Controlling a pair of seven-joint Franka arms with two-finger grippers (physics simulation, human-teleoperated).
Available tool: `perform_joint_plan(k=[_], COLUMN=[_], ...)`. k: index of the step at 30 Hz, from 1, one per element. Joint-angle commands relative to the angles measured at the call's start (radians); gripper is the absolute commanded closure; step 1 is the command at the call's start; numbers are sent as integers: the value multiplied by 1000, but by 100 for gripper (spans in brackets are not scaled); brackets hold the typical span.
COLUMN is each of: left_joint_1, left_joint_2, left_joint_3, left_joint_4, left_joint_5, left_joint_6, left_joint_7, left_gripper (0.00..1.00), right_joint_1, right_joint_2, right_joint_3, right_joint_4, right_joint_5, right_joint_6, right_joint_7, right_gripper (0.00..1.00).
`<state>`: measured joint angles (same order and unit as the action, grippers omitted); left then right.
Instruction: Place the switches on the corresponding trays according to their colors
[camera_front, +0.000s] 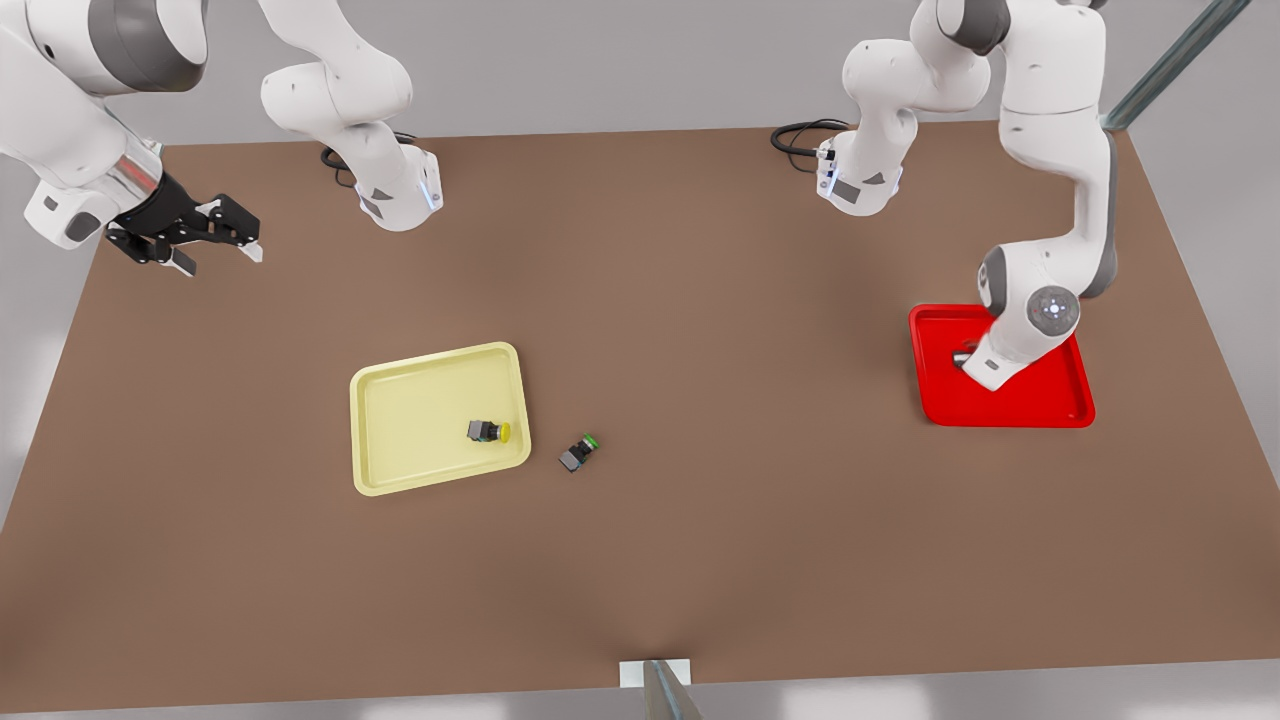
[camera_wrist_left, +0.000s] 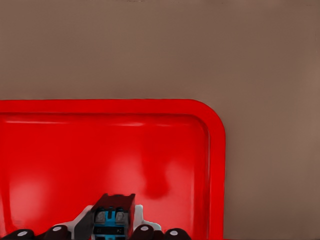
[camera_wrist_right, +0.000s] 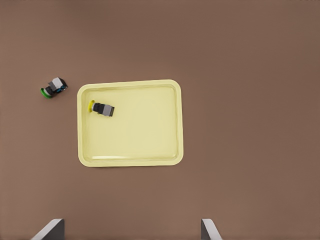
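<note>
The left gripper (camera_wrist_left: 114, 222) is hanging low over the red tray (camera_front: 1040, 410) at the front view's right, its fingers closing on a dark switch (camera_wrist_left: 112, 216) whose cap colour I cannot tell — whether the switch is touching the tray floor is not clear either. The right gripper (camera_front: 215, 250) is waiting raised at the front view's left with its fingers spread wide and gripping nothing, well apart from the yellow tray (camera_front: 400, 400), where the yellow switch (camera_front: 488, 431) is lying inside near one rim. The green switch (camera_front: 578, 453) is lying on the brown table (camera_front: 700, 560) just beside that tray — outside it.
</note>
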<state>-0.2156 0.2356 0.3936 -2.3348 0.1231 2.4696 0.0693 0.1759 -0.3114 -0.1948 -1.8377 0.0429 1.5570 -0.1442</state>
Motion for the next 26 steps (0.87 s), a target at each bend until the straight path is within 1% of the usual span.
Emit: perform_joint_plan(k=[1, 5, 6, 8, 10, 11, 12, 13, 14, 15, 16, 17, 18, 19, 20, 22, 26], left_joint_1=[1, 1, 1, 1, 16, 61, 79, 120, 127, 167, 165, 165, 164, 136, 136, 137, 137], left_joint_2=[-5, -55, -59, -61, -72, -70, -67, -49, -47, -61, -134, -168, -203, -245, -228, -88, -78], left_joint_3=[1, -2, -4, -6, -108, -212, -289, -378, -412, -495, -515, -512, -481, -421, -424, -430, -432], left_joint_4=[0, 23, 60, 72, 235, 342, 451, 624, 747, 865, 864, 867, 850, 789, 796, 977, 986], left_joint_5=[-92, -92, -92, -89, -94, -97, -103, -114, -115, -118, -118, -122, -137, -137, -137, -135, -135], left_joint_6=[0, -12, -57, -75, -204, -313, -426, -610, -739, -917, -971, -1003, -1028, -1009, -998, -1060, -1060], left_joint_7=[-8, -16, -10, -5, -8, -22, -23, -37, -60, -71, -71, -59, -46, -39, -36, -36, -36], left_gripper=[0, 0, 0, 0, 0, 0, 0, 0, 0, 6, 1, 0, 0, 0, 0, 0, 0], right_joint_1=[-1, -1, -1, -1, -3, -3, -4, -4, -4, -4, -4, -4, -4, -4, -4, -4, -4], right_joint_2=[0, 0, -2, -6, -6, -6, -6, -6, -8, -8, -9, -9, -9, -9, -9, -9, -9], right_joint_3=[0, -2, -2, -2, -2, -2, -2, -2, -2, -2, -2, -2, -2, -2, -2, -2, -3], right_joint_4=[0, 0, 0, 0, 0, 0, -2, 0, -2, -2, -2, -2, -2, -2, -2, -2, -2], right_joint_5=[0, 0, 0, 0, 0, 0, 0, 0, 0, 0, 0, 0, 0, 0, 0, 0, 0], right_joint_6=[0, -5, -5, -3, -2, -3, -2, -3, -5, -5, -5, -5, -5, -5, -5, -5, -5], right_joint_7=[0, -11, -11, -11, -11, -11, -11, -11, -11, -12, -12, -12, -12, -12, -12, -12, -14], right_gripper=[0, 0, 0, 0, 0, 0, 0, 0, 0, 0, 0, 0, 0, 0, 0, 0, 0])
